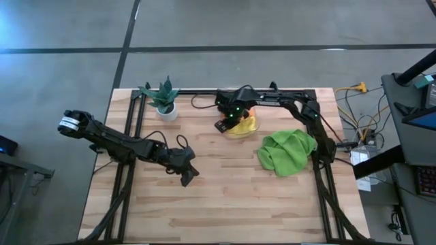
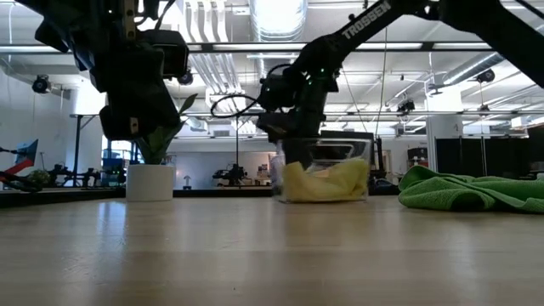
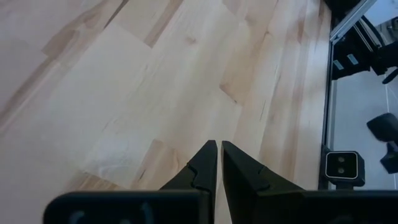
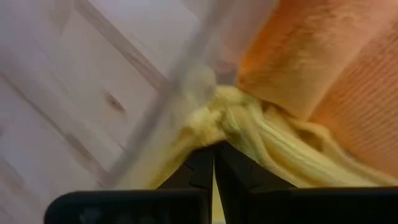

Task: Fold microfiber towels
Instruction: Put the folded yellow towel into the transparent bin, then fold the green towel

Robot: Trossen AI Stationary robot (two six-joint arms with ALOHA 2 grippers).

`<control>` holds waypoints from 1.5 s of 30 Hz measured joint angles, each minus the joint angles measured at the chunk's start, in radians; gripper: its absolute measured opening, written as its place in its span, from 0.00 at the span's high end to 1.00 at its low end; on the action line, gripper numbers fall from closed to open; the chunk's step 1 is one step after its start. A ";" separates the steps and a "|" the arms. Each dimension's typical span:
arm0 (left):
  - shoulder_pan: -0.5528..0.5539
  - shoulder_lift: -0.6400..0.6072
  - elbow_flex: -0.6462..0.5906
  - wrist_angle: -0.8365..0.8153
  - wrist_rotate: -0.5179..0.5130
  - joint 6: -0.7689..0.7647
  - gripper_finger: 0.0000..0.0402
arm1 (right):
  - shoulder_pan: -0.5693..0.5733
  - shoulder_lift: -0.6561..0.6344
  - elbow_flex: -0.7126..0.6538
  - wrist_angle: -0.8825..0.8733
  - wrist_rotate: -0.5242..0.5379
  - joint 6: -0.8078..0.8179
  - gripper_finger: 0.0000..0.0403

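Matt pale wood table [image 1: 225, 204], fuzzy cloth yellow towel [image 4: 273, 143], clear plastic bin [image 2: 323, 170]

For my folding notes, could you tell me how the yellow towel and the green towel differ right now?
The yellow towel sits bunched inside the clear bin, while the green towel lies loose on the bare table. The right gripper is shut on the yellow towel; nothing touches the green towel. Both are crumpled and unfolded.

One word can be read. White letters spell "TROSSEN" on the long dark robot arm [image 2: 374, 21] that reaches down from above in the low view. No other words or numbers can be read anywhere else.
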 joint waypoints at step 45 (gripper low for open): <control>0.066 -0.001 0.009 0.319 -0.005 0.142 0.98 | 0.704 -1.462 -1.231 0.368 0.272 0.452 0.98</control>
